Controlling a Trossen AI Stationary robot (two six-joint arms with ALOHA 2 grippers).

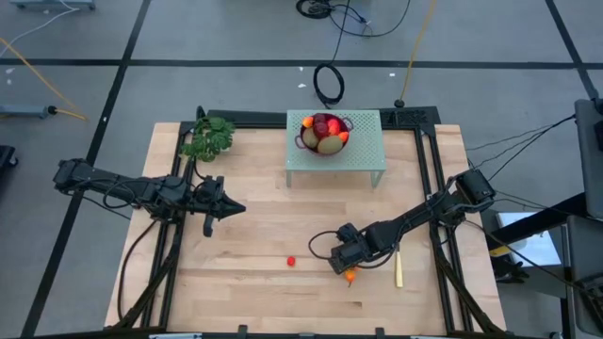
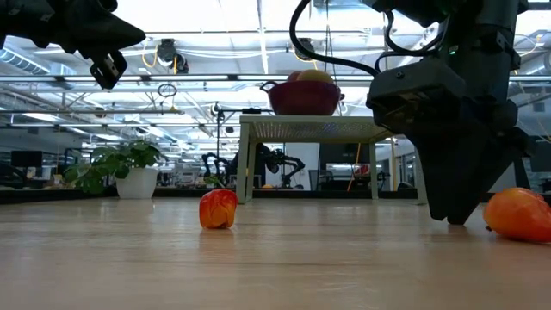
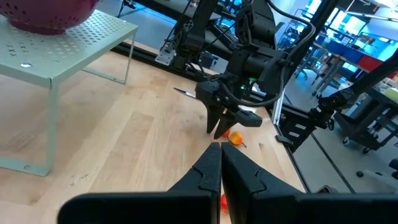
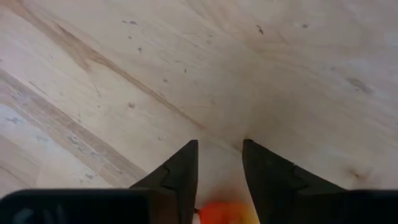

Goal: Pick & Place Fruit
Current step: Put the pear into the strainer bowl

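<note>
Near the table's [image 1: 245, 282] front edge, an orange fruit [image 4: 225, 211] is seen between the half-open fingers of the right gripper [image 4: 219, 163]. It should be centred, then squeezed gently. Nothing is held yet.

From my station I see a grey floor [image 1: 236, 38] crossed by dark lines, with a coiled black cable [image 1: 329, 83] lying just beyond the far edge of the pale wooden surface [image 1: 264, 235]. Level across it, the room opens into a wide hall under rows of ceiling lights [image 2: 215, 52]. A potted plant [image 2: 129, 168] stands far left; behind it are what may be desks.
</note>
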